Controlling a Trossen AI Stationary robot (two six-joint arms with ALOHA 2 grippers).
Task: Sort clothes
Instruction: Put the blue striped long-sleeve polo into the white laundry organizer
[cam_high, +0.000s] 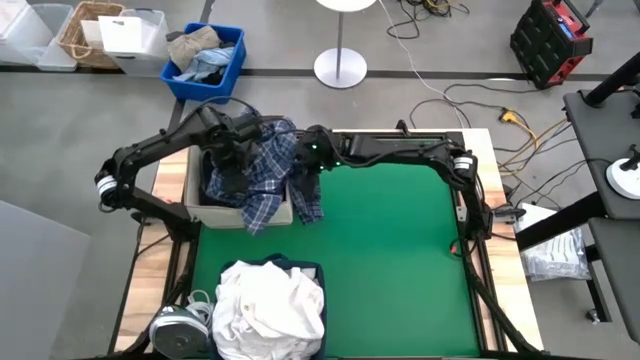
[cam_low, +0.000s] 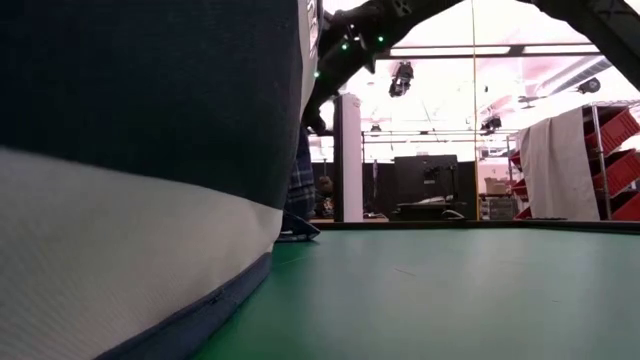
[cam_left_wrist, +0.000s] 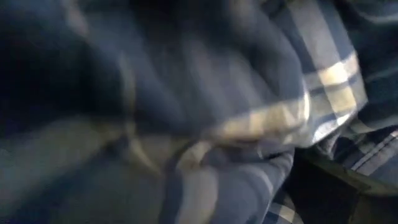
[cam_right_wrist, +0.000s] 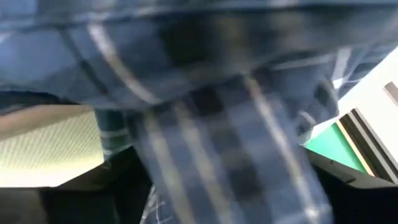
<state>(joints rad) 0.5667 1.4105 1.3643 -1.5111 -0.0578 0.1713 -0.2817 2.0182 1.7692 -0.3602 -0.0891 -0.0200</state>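
Nearest your low camera stands a navy-and-white fabric bin (cam_low: 140, 170), filling the left of that view; from above it holds the white clothes (cam_high: 268, 305) at the near edge of the green table mat (cam_high: 390, 240). Beyond the table you see a grey floor, a blue crate (cam_high: 205, 62) of tan and pale-blue cloth, loose cables and a white stand base (cam_high: 340, 68).

Your plaid shirt (cam_high: 272, 172) drapes over the rim of the tan box (cam_high: 215, 212) at the mat's far left corner, one end hanging onto the mat. Both the left gripper (cam_high: 232, 150) and the right gripper (cam_high: 312, 150) sit right at the shirt, left over the box, right beside it. Plaid fills both wrist views, so you cannot tell how either gripper's fingers stand.
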